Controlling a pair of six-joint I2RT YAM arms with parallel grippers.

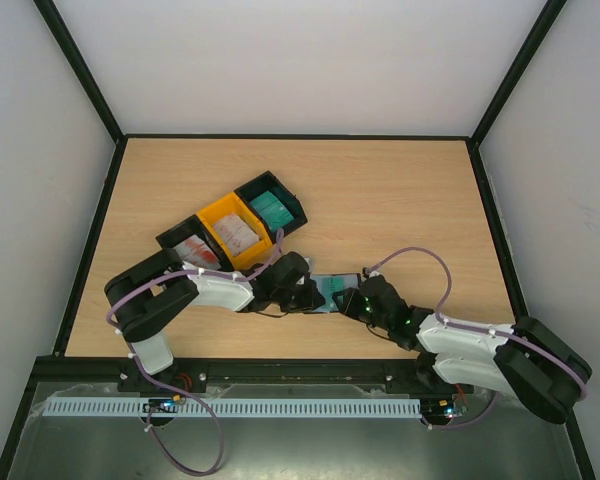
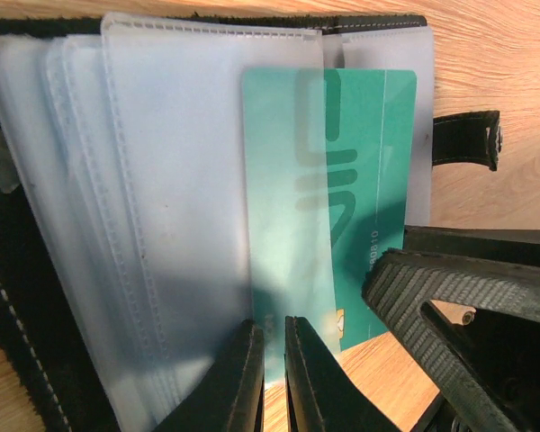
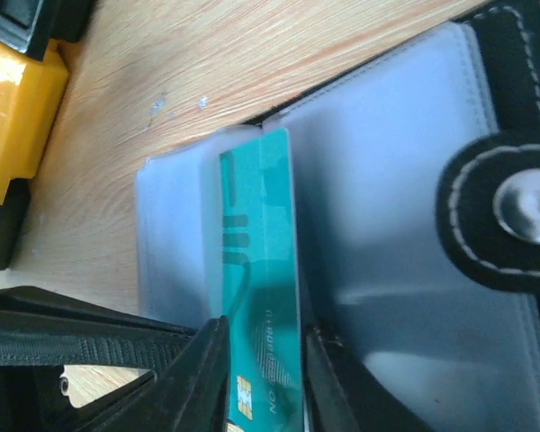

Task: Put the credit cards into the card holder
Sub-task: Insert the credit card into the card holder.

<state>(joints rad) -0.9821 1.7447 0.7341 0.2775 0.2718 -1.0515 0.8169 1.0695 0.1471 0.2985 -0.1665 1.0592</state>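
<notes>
The black card holder [image 1: 323, 281] lies open on the table between my two grippers, its clear plastic sleeves [image 2: 162, 198] fanned out. A teal-green credit card [image 2: 369, 153] sits partly inside one sleeve, one long side sticking out. My left gripper [image 2: 272, 378] is slightly open over the sleeve that covers the card. My right gripper [image 3: 263, 387] is closing on the teal card [image 3: 261, 270] across its long edges, beside the holder's snap strap [image 3: 513, 211]. In the top view the left gripper [image 1: 302, 292] and the right gripper [image 1: 354, 301] meet over the holder.
Three bins stand in a row behind the left arm: a black one [image 1: 298, 210] with teal cards, a yellow one [image 1: 220, 212] with pale cards, a black one [image 1: 172, 237] with red-and-white cards. Black frame rails edge the table.
</notes>
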